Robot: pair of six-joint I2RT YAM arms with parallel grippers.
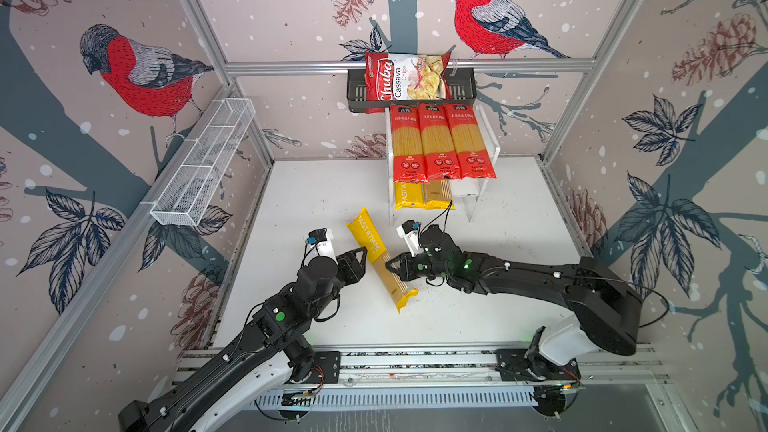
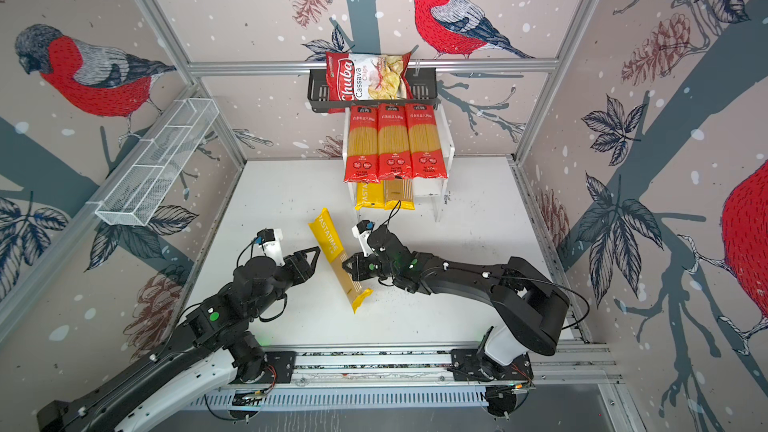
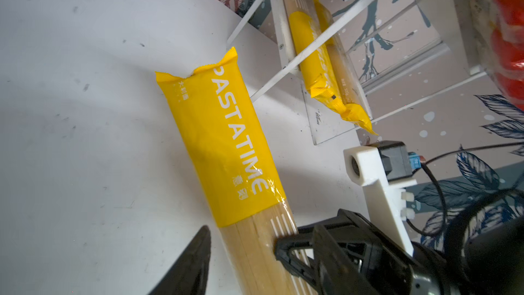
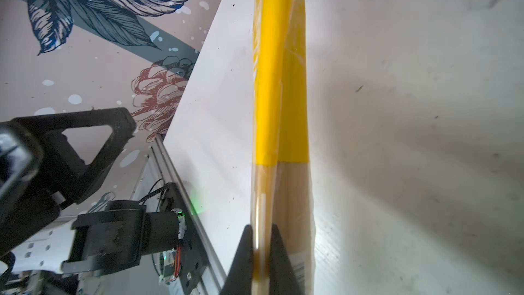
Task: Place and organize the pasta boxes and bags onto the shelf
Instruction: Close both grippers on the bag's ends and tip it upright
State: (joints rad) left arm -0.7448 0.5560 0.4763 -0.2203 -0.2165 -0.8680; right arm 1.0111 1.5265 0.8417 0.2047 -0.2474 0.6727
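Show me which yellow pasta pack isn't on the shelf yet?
The yellow PASTATIME pack in front of the shelf, pinched by the right end effector. The other two yellow packs lie on its lower board.

Both top views look steeply down from high at the front over the whole tabletop [image 1: 316,184]. The wrist cameras sit behind the left end effector [image 1: 360,257] and the right end effector [image 4: 261,262], both close on one yellow pasta pack [image 3: 221,143], from opposite sides.

yellow pasta pack [image 1: 374,247], white lettering; red-ended packs [image 1: 440,143]; white shelf [image 1: 463,189]; bird-print walls [image 1: 291,14].
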